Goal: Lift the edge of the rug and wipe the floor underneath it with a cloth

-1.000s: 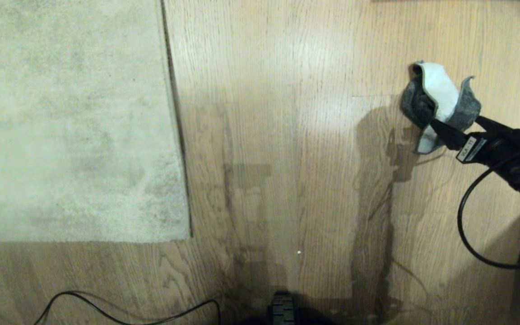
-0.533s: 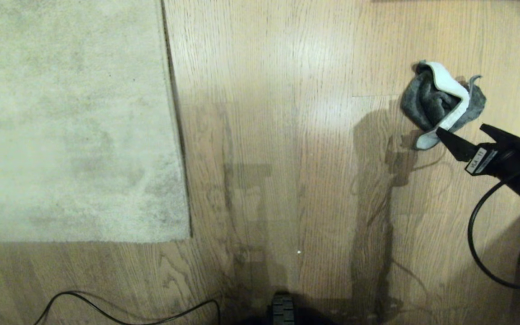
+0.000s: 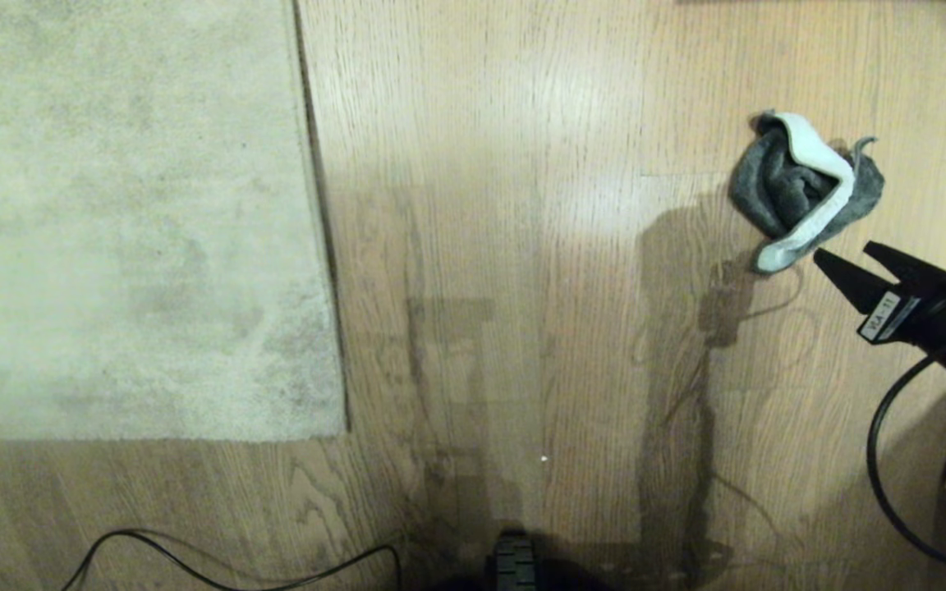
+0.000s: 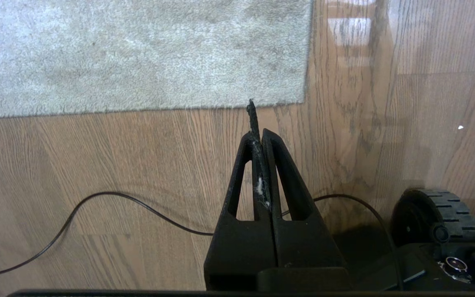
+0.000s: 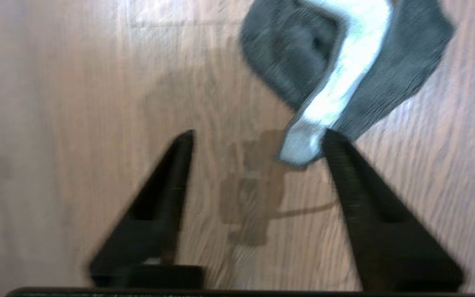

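Note:
The pale grey-beige rug [image 3: 128, 222] lies flat on the wood floor [image 3: 522, 246] at the far left, its corner toward me. The cloth [image 3: 801, 193], dark grey with a pale band, sits crumpled on the floor at the far right. My right gripper [image 3: 842, 250] hovers just short of it, open, with nothing between its fingers. In the right wrist view the cloth [image 5: 344, 66] shows its pale tip beside one finger of that gripper [image 5: 259, 134]. My left gripper [image 4: 258, 132] is shut and parked high over the floor, near the rug [image 4: 138, 53] and its near edge.
A thin black cable [image 3: 235, 566] snakes across the floor near my base, also visible in the left wrist view as a cable [image 4: 97, 202]. A base wheel [image 4: 435, 214] stands beside the left gripper. The right arm's own cable [image 3: 892, 476] loops at the near right.
My right gripper has pulled back from around the cloth toward the near right, and its jaws have narrowed somewhat. The cloth has slumped and stays on the floor. The left arm has not moved.

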